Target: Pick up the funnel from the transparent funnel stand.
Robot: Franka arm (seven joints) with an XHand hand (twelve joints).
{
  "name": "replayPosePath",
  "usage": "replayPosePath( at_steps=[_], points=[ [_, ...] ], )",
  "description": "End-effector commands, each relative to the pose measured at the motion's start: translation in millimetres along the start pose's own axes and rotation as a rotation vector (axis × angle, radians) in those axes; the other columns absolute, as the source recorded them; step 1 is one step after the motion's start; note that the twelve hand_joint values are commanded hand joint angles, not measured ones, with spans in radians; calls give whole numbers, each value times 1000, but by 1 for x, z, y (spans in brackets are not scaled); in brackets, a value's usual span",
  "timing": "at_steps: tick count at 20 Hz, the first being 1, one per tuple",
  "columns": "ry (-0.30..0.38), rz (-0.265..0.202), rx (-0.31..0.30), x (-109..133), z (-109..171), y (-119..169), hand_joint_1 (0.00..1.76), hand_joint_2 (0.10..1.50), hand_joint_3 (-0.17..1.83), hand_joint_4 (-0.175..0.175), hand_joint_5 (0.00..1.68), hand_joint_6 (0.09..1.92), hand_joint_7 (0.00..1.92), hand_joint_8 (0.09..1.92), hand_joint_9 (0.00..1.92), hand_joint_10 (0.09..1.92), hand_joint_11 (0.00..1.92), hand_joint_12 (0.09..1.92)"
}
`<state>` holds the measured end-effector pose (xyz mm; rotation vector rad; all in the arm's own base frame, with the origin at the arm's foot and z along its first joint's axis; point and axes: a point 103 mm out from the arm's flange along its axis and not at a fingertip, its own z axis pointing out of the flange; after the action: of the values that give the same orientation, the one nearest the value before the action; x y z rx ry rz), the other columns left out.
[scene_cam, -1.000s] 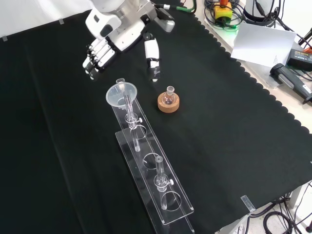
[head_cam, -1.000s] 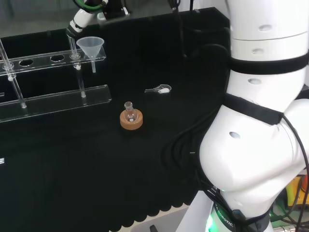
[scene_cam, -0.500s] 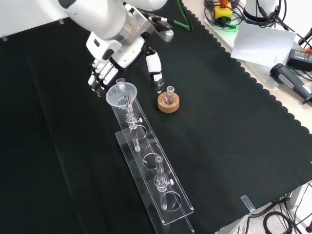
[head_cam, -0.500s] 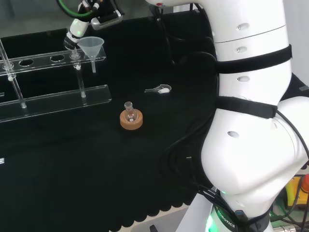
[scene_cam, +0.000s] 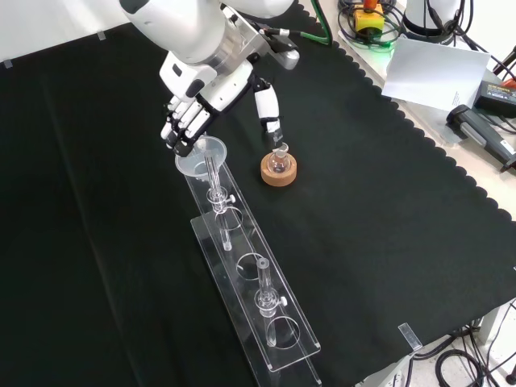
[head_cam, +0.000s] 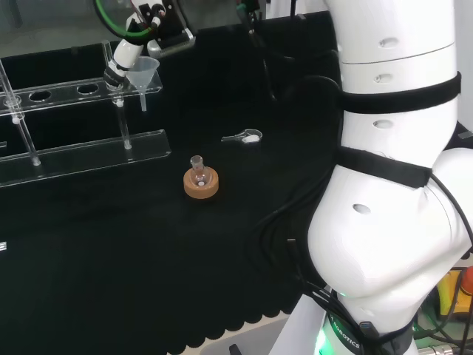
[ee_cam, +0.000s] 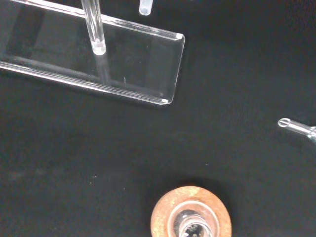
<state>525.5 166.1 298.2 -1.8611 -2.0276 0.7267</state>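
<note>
- Funnel (scene_cam: 201, 156) sits in the end hole of the transparent funnel stand (scene_cam: 256, 300), at the stand's upper end in the front view, with its stem hanging down through the top rail; it has not been lifted.
- Reaching looks nearly done: the hand (scene_cam: 187, 121) is at the funnel's rim, fingers (scene_cam: 179, 135) on the far side of the cone and the thumb (scene_cam: 268, 114) spread out on the other side, towards the small flask on its cork ring (scene_cam: 278, 170).
- Fingers are bent at the tips but the thumb stands well apart from them, so the hand is not clasped on anything; I judge it released, with the cone lying between fingers and thumb.
- From the head view, the hand (head_cam: 127, 52) is right against the funnel (head_cam: 145, 72); whether a finger already touches the rim cannot be told.
- What is left, as I judge it: close fingers and thumb round the cone, then lift straight up until the stem clears the hole.
- A small spoon (head_cam: 244, 137) lies on the counter (scene_cam: 387, 234), well apart from the stand.
</note>
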Motion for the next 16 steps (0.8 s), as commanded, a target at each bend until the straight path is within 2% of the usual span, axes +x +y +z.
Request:
replayPosePath(
  at_steps=[1, 6, 11, 14, 16],
  points=[
    [86, 25, -77, 6, 6, 6, 405, 655, -2, -70, 0, 87, 55, 87, 31, 87, 0, 707],
    [116, 39, -108, 8, 1, 13, 413, 655, -1, -55, 0, 87, 10, 87, 13, 87, 0, 774],
    [117, 38, -55, 4, 4, 22, 417, 656, -1, -48, 0, 87, 0, 87, 0, 87, 0, 789],
    [88, 50, -14, 3, 8, 27, 412, 645, -4, -9, 0, 87, 0, 87, 0, 87, 0, 634],
    [81, 62, 0, 2, 10, 30, 392, 629, -6, 15, 0, 87, 0, 87, 0, 87, 0, 289]
  ],
)
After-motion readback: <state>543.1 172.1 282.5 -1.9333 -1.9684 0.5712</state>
